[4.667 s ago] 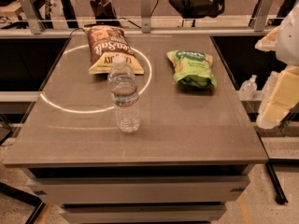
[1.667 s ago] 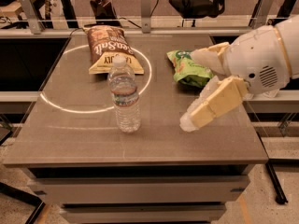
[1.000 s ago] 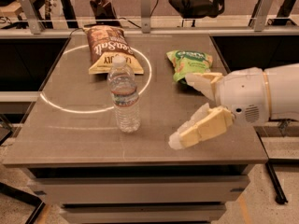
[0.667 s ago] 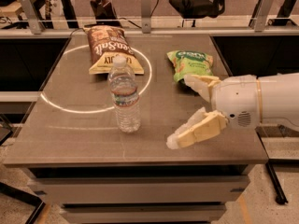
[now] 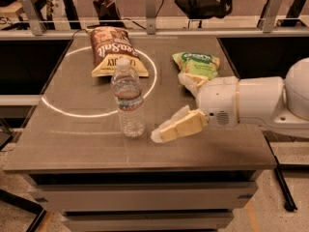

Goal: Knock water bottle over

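The water bottle (image 5: 128, 99) is clear ribbed plastic with a white cap and a pale label band. It stands upright on the brown table (image 5: 87, 144), near the front. My gripper (image 5: 168, 107) reaches in from the right, low over the table, just right of the bottle. It is open and empty. One pale finger (image 5: 179, 126) points at the bottle's base with a small gap left. The other finger (image 5: 189, 82) lies farther back, near the green bag.
A brown snack bag (image 5: 114, 50) lies behind the bottle, inside a white ring of light on the tabletop. A green snack bag (image 5: 197, 65) lies at the back right, just behind my gripper. My white arm (image 5: 251, 103) spans the table's right edge. Rails and chairs stand behind.
My gripper has swung in from the right edge and moved left and down toward the bottle's base. The bottle and both bags have not moved.
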Controlling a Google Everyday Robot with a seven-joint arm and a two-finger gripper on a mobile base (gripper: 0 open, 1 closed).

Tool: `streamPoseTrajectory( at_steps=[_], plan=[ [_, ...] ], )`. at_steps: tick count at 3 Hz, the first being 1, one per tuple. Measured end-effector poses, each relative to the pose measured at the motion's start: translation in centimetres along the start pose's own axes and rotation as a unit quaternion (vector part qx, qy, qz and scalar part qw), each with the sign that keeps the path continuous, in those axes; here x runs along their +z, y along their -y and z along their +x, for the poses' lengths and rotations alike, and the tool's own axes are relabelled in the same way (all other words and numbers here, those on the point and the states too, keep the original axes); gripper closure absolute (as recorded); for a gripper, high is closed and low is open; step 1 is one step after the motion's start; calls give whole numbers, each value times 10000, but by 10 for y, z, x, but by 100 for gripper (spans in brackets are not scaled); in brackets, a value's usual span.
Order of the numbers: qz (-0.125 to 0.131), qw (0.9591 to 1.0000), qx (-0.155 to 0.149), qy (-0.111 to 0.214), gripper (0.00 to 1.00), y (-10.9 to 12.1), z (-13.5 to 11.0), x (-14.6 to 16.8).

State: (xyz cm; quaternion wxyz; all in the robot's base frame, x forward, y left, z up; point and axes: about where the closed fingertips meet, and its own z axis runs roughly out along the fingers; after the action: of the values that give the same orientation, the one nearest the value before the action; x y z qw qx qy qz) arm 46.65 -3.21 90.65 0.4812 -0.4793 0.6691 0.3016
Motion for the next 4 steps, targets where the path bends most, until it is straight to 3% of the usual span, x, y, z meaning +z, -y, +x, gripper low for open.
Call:
streamPoseTrajectory(
  at_steps=[1,3,4],
  plan=[
    [84,9996,246,123,0,5,-5,23],
    [-62,9973,580,447,0,0,-35,58],
    [-162,9970,553,526,18,-3,-48,71]
  ],
)
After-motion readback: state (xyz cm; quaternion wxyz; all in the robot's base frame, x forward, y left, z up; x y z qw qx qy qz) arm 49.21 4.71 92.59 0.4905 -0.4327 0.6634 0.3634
